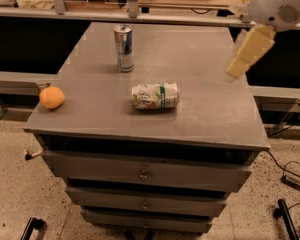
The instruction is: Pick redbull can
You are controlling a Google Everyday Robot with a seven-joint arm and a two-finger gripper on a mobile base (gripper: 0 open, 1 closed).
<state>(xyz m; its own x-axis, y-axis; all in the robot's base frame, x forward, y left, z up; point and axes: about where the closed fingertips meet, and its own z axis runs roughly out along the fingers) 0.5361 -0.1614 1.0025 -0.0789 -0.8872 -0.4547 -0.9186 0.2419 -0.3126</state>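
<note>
The redbull can [123, 48] is slim, silver and blue, and stands upright on the far left part of the grey cabinet top [200, 69]. My gripper [246, 54] is a cream-coloured piece hanging below the white arm head [279, 4], above the cabinet's right edge. It is well to the right of the can, apart from it, and holds nothing that I can see.
A wider white-and-green can [155, 96] lies on its side in the middle of the top. An orange [51, 97] sits at the front left corner. The cabinet has drawers [142, 173] below. A shelf rail runs behind, and cables lie on the floor at right [290, 179].
</note>
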